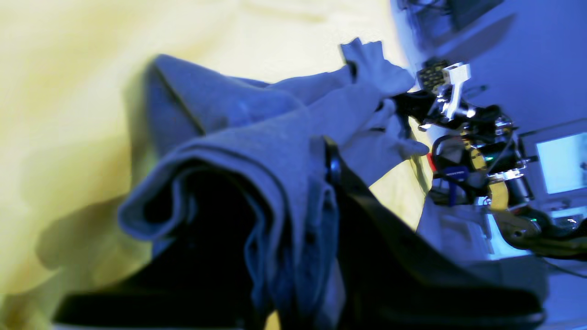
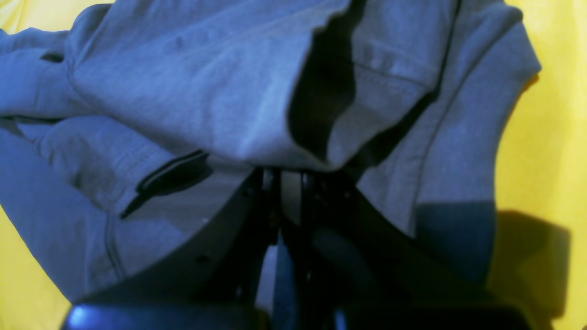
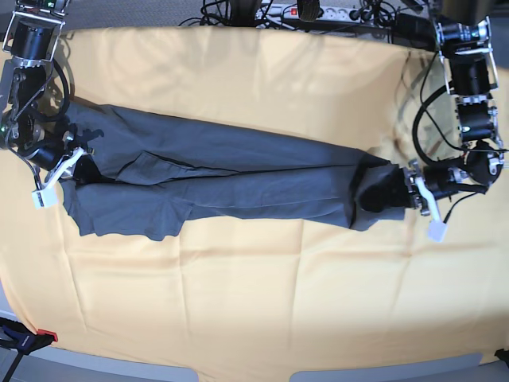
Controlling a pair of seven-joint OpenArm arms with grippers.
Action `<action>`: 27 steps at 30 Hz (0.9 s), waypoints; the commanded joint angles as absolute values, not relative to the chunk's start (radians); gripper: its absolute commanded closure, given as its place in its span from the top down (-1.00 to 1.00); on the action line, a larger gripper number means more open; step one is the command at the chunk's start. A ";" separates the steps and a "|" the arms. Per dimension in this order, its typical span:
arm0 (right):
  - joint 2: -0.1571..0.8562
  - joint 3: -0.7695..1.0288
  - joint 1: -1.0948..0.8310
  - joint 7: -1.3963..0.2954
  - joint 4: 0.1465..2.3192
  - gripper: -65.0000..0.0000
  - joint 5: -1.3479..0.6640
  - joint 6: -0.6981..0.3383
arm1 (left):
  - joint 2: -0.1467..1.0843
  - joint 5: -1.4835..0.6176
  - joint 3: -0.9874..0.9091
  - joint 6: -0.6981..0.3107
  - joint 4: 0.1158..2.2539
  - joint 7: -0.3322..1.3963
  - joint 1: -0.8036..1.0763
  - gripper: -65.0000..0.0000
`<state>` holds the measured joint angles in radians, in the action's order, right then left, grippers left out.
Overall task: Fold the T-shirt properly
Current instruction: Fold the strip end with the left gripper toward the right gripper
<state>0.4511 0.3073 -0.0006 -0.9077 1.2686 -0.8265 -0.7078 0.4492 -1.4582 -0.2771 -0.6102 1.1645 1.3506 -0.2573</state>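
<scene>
Up close from the left wrist: left gripper point(image 1: 321, 183) clamped on a bunched edge of the T-shirt point(image 1: 257, 137), dark fingers point(image 1: 367, 206) pinching several slate-blue layers. Stretched away across the yellow tablecloth point(image 1: 69, 91) to the right gripper point(image 1: 390, 107), likewise closed on the far end of the cloth. Blurred, with a bright screen point(image 1: 562, 162) at the right edge.

Next, from the right wrist: right gripper point(image 2: 291, 183) shut tight on gathered folds of the T-shirt point(image 2: 183, 91), black fingers point(image 2: 257, 201) nearly meeting below the cloth. Hemmed edges and seams draped above and to both sides; tablecloth point(image 2: 550, 137) showing at the right and lower left.

Lastly, from the base view: T-shirt point(image 3: 231, 179) pulled into a long, narrow, roughly doubled band across the middle of the tablecloth point(image 3: 254, 302), wider at the picture's left. Right gripper point(image 3: 75, 163) holding the end at the picture's left, left gripper point(image 3: 390, 195) holding the end at the picture's right. Cables and a power strip point(image 3: 318, 12) beyond the far table edge.
</scene>
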 commanded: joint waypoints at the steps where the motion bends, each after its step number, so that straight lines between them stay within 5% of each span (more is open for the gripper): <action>1: 0.460 0.302 -0.001 -0.965 1.271 -1.00 -0.777 -0.698 | 0.447 -1.484 -0.287 -0.614 1.178 1.340 -0.280 -1.00; 24: 0.460 0.302 -0.001 -0.965 1.271 -1.00 -0.780 -0.698 | 0.074 -1.484 -0.261 -0.689 1.178 1.310 -0.280 -1.00; 25: 0.460 0.302 -0.001 -0.965 1.271 -1.00 -0.781 -0.698 | 0.068 -1.484 -0.261 -0.689 1.178 1.311 -0.280 -0.94; 27: 0.460 0.302 -0.001 -0.965 1.271 -1.00 -0.785 -0.698 | 0.060 -1.484 -0.247 -0.688 1.178 1.329 -0.279 -0.46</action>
